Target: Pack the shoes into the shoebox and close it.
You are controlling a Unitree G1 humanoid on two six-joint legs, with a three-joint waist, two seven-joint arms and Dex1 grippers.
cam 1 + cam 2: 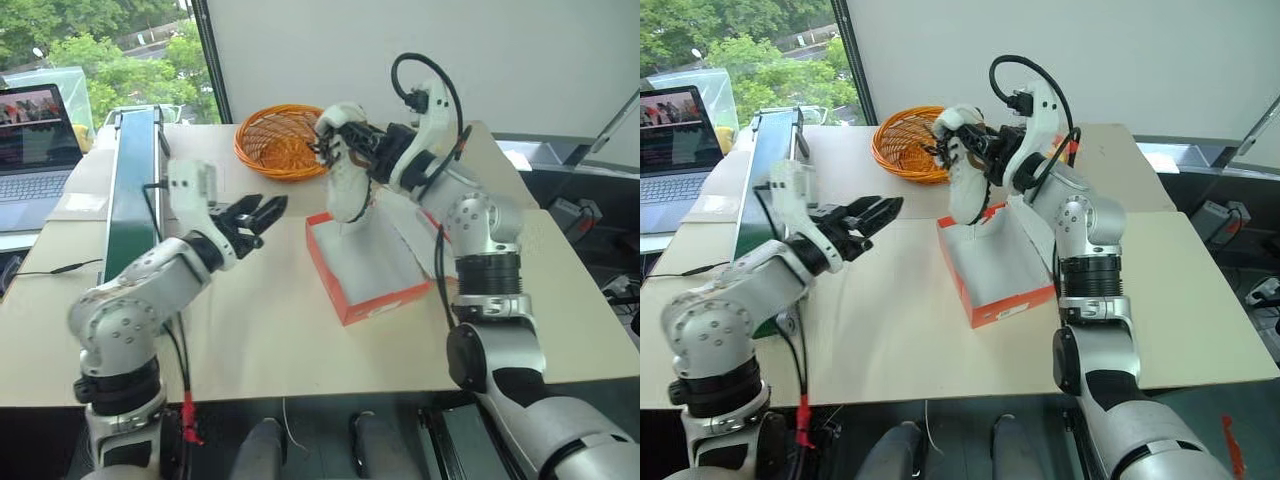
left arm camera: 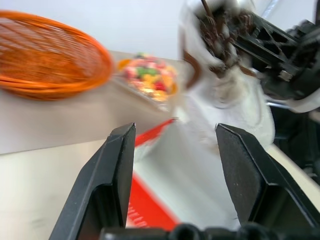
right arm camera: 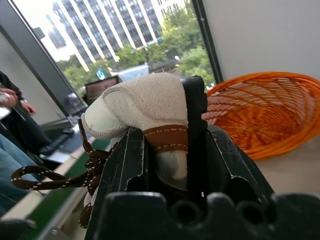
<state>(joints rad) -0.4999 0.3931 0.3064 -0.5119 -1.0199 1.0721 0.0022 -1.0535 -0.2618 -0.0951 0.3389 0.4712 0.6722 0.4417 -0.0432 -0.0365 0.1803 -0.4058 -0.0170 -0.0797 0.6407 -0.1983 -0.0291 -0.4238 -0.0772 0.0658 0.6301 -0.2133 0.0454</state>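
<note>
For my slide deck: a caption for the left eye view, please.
Right tool lowers a white sneaker into the open red shoebox; left tool open beside it.

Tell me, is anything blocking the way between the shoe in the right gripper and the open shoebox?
Nothing visible does. The right gripper holds the shoe toe-down right over the open shoebox. The left gripper, open, is off to the side.

A round orange wicker basket (image 1: 280, 141) sits at the far side of the pale beige bench (image 1: 270, 330). An open laptop (image 1: 36, 150) stands off to the left beyond a long dark green rail (image 1: 130, 190), with leafy trees (image 1: 110, 60) outside the window.
</note>
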